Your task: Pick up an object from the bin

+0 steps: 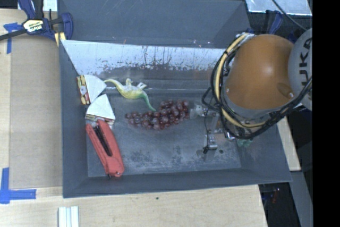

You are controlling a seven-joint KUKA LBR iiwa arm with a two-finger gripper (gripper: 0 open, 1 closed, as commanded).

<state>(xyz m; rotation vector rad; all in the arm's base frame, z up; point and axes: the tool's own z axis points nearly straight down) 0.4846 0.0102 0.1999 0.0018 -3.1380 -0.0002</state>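
My gripper (206, 129) hangs low over the right part of the bin floor, below the orange dome on the wrist. Its two fingers stand apart, so it is open, and nothing lies between them. A bunch of dark red toy grapes (159, 114) lies in the middle of the bin, its right end just left of the upper fingertip (200, 110). The lower fingertip (210, 147) is over bare floor. A yellow-green toy lizard (130, 89) lies behind the grapes, up and to the left.
A red tool with a black strip (105, 147) lies lengthwise along the left wall. Behind it a white folded paper carton (97, 99) leans in the left corner. Bare floor runs along the front, between the red tool and my gripper.
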